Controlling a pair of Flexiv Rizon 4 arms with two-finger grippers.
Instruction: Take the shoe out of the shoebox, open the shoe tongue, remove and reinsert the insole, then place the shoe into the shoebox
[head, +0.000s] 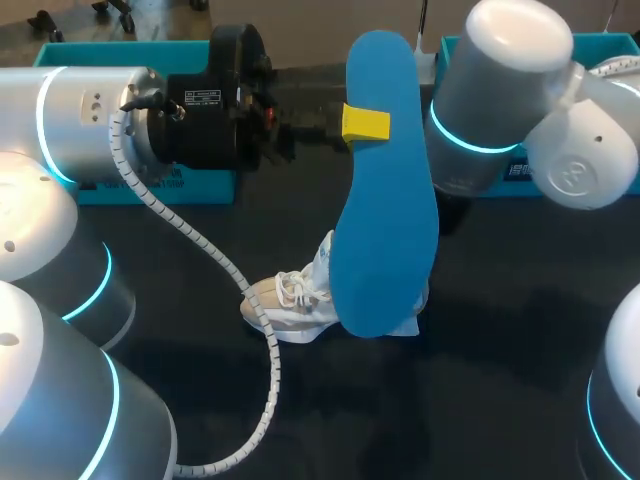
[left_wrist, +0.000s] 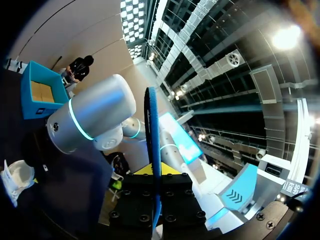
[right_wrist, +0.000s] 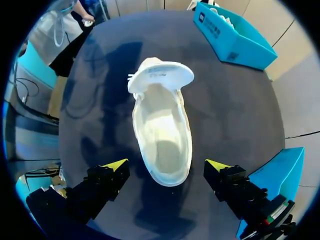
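At the back left of the black bench (head: 500, 350) stands one teal shoebox (head: 110, 52), the first of two on the surface. My left arm (head: 90, 125) comes in over it, level above the bench, and its end effector (head: 362, 123) is closed on the single blue insole (head: 385, 210). One yellow fingertip (head: 365, 122) presses flat on the near face. In the left wrist view the insole shows edge-on, clamped between the two black fingers. The insole is held in the air, its long axis running from the rear of the bench toward the front, and its broad lower end hangs over the one white shoe (head: 290, 308). That shoe sits on the bench near the middle, outside both boxes, upright on its sole. Its tongue (right_wrist: 161, 76) is folded out and forward, so the opening is bare down to the footbed. The right arm (head: 495, 90) is above it. Its end effector (right_wrist: 166, 167) hovers with both yellow tips spread wide, one to each side of the heel, gripping nothing and touching nothing. The second teal shoebox (head: 600, 42) stands at the back right.
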